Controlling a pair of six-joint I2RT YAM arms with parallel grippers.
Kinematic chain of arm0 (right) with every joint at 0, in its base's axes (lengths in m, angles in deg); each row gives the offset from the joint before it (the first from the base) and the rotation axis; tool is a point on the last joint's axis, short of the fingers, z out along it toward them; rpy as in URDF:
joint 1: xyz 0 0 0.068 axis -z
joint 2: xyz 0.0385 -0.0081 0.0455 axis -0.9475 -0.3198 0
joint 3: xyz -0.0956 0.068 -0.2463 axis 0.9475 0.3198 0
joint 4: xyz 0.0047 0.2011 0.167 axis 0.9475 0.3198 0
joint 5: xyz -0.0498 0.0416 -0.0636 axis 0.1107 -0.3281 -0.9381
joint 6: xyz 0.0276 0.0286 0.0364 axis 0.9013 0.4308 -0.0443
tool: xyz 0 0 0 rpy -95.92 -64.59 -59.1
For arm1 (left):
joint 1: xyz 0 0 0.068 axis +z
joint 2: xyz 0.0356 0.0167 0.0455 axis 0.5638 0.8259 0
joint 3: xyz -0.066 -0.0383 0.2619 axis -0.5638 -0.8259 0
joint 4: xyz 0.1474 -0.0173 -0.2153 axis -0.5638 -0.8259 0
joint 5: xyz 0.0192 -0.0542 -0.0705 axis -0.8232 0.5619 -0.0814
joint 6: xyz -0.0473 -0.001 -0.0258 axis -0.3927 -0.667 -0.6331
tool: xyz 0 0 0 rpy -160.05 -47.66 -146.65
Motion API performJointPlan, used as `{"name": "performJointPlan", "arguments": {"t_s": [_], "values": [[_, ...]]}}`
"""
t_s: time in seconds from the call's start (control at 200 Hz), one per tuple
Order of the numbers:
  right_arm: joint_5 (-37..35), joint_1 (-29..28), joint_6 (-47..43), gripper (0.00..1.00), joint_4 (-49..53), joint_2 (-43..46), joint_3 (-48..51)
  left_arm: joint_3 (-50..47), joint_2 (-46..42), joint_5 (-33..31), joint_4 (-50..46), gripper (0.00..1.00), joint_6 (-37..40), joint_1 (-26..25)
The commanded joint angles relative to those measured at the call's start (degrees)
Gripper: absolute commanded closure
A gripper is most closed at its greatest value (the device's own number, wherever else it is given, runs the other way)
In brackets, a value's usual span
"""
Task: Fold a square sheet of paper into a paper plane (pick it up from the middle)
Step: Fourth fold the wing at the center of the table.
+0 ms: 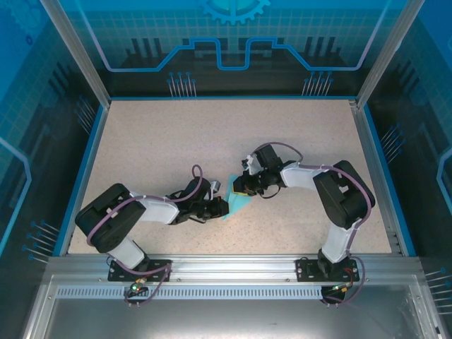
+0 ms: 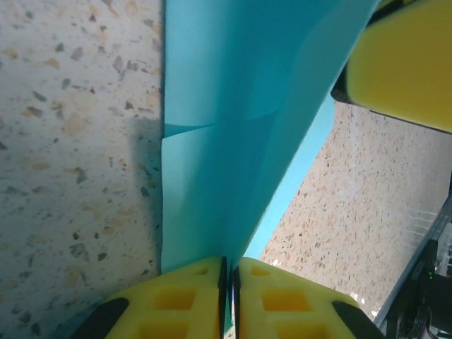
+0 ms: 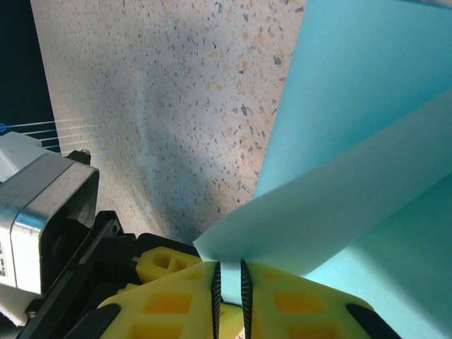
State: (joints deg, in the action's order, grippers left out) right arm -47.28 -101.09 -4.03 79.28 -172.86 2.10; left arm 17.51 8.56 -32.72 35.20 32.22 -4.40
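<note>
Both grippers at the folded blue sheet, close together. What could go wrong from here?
1. Tear: if left gripper and right gripper both pinch the thin sheet of paper, any pull apart may rip it.
2. Slip: the right gripper would bite only near a corner, so it could lose it.
3. Collision: the grippers sit very near each other over the table.

Speckled beige table under creased turquoise paper; contact unclear.
</note>
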Motion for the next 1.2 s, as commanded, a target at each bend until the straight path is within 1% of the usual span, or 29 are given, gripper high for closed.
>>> {"name": "performJointPlan", "arguments": {"t_s": [0.0, 0.155, 0.26, 0.28, 0.37, 0.385, 0.49, 0.53, 0.74, 0.94, 1.015, 1.195], "values": [[0.52, -0.58, 0.91, 0.82, -0.8, -1.11, -1.35, 0.8, 0.11, 0.19, -2.55, 0.8, 1.12, 0.4], [0.47, -0.63, 1.08, 0.82, -0.42, -1.1, -1.65, 1.87, -0.76, -2.1, -5.96, 0.74, 3.29, -0.45], [0.29, -0.59, 1.15, 0.83, -0.45, -0.97, -1.64, 2.44, -2.44, -5.53, -8.75, 0.72, 4.39, -1.97], [0.33, -0.58, 1.17, 0.83, -0.45, -0.85, -1.62, 2.49, -2.87, -6.6, -9.37, 0.69, 4.58, -2.34], [0.46, -0.57, 1.26, 0.83, -0.46, -0.77, -1.57, 2.23, -4.78, -9.44, -10.26, 0.64, 5.06, -3.62], [0.47, -0.57, 1.22, 0.83, -0.53, -0.75, -1.58, 2.18, -5.14, -9.82, -10.33, 0.62, 5.06, -3.76], [0.4, -0.54, 1.35, 0.83, -0.54, -0.68, -1.51, 2.05, -7.29, -12.97, -11.85, 0.61, 5.95, -5.3], [0.35, -0.61, 1.35, 0.83, -0.62, -0.65, -1.32, 2.33, -7.8, -14.16, -12.87, 0.58, 6.39, -5.77], [0.74, -0.65, 1.57, 0.83, -0.84, -0.56, -1.18, 6.1, -6.39, -17.78, -19.31, 0.61, 9.71, -7.94], [0.66, -0.55, 1.61, 0.83, -0.72, -0.36, -1.33, 8.39, -4.44, -20.93, -20.35, 0.63, 11.32, -9.91], [0.66, -0.58, 1.59, 0.83, -0.56, -0.55, -1.47, 9.63, -3.37, -23.49, -22.19, 0.63, 11.72, -10.79], [0.8, -0.59, 1.84, 0.83, -0.74, -0.74, -1.6, 11.67, -1.33, -27.28, -24.31, 0.64, 13.05, -12.63]]}}
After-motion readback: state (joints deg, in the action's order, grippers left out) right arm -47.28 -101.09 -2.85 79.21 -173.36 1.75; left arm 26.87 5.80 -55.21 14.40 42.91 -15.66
